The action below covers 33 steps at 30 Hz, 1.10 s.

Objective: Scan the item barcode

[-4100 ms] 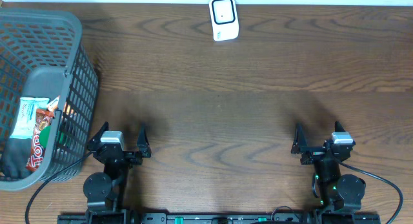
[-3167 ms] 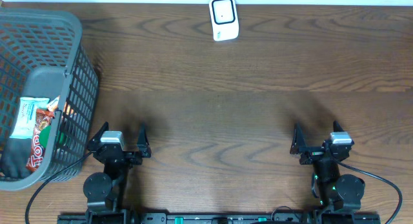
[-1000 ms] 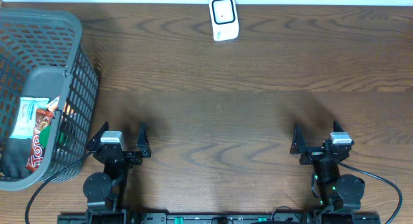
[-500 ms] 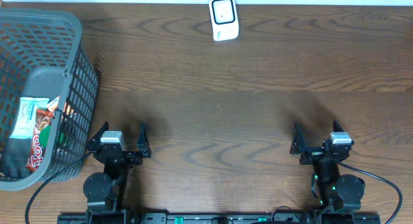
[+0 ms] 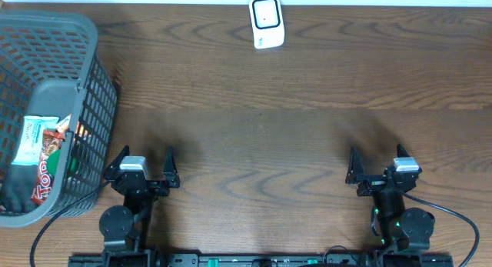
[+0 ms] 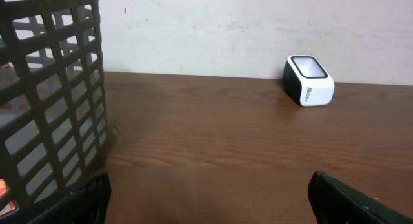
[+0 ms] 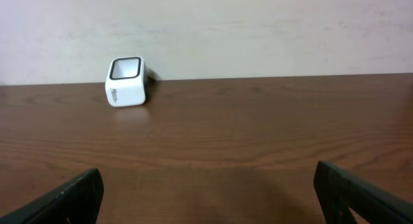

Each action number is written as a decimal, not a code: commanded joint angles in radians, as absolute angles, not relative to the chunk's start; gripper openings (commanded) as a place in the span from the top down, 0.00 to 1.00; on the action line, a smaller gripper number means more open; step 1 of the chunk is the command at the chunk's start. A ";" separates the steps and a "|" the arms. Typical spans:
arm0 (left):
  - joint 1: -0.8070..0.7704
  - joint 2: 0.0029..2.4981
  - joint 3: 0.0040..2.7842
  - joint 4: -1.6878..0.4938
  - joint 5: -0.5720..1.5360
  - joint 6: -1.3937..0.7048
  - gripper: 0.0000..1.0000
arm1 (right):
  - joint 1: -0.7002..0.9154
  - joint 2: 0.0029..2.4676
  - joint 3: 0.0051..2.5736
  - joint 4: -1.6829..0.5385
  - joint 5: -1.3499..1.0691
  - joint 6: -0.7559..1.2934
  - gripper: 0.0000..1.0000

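Probably light, crinkly, slippery, the snack packets in the basket at the worktop left edge want pinching by a sealed end; left fingers and right fingers gape empty.

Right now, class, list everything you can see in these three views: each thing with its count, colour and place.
table: one, dark brown wood, under everything.
wall: one, off-white, behind the table's far edge.
basket: one, grey plastic lattice, left end of the table.
snack packets: at least two, one white and teal, one red, inside the basket.
scanner: one, white with a dark-rimmed pale window, middle of the far edge.
left gripper: one, black, near edge beside the basket, open, empty.
right gripper: one, black, near edge on the right, open, empty.
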<state>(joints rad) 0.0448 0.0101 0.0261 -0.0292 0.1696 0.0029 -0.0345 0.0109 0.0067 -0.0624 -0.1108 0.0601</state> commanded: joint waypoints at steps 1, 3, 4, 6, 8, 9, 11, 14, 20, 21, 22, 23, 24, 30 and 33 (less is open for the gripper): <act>0.043 0.004 0.004 -0.055 0.171 -0.002 0.02 | -0.023 0.008 0.006 -0.066 -0.106 0.070 0.01; 0.043 0.004 0.004 -0.055 0.171 -0.002 0.02 | -0.023 0.008 0.006 -0.066 -0.106 0.070 0.01; 0.043 0.004 0.004 -0.055 0.171 -0.002 0.02 | -0.023 0.008 0.006 -0.066 -0.106 0.070 0.01; 0.043 0.005 0.004 -0.055 0.171 -0.002 0.02 | -0.023 0.008 0.006 -0.066 -0.106 0.070 0.01; 0.043 0.007 0.004 -0.055 0.171 -0.002 0.02 | -0.023 0.009 0.006 -0.066 -0.106 0.070 0.01; 0.043 0.008 0.004 -0.055 0.171 -0.002 0.02 | -0.023 0.009 0.006 -0.066 -0.106 0.070 0.01; 0.043 0.009 0.004 -0.055 0.171 -0.002 0.02 | -0.023 0.009 0.006 -0.066 -0.106 0.070 0.01; 0.042 0.010 0.004 -0.055 0.172 -0.008 0.02 | -0.023 0.009 0.006 -0.066 -0.106 0.070 0.01; 0.043 0.011 0.011 -0.064 0.172 -0.026 0.02 | -0.023 0.009 0.006 -0.066 -0.106 0.070 0.01; 0.043 0.012 0.019 -0.075 0.173 -0.029 0.02 | -0.023 0.009 0.006 -0.066 -0.106 0.070 0.01; 0.043 0.014 0.031 -0.088 0.172 -0.037 0.02 | -0.023 0.009 0.006 -0.066 -0.106 0.070 0.01; 0.043 0.019 0.047 -0.104 0.172 -0.047 0.02 | -0.023 0.009 0.006 -0.066 -0.106 0.070 0.01; 0.043 0.026 0.063 -0.117 0.172 -0.052 0.02 | -0.023 0.009 0.006 -0.066 -0.106 0.070 0.01; 0.043 0.151 0.203 -0.201 0.173 -0.055 0.02 | -0.023 0.009 0.006 -0.066 -0.106 0.070 0.01; 0.043 0.275 0.320 -0.273 0.176 -0.055 0.02 | -0.023 0.009 0.006 -0.066 -0.106 0.070 0.01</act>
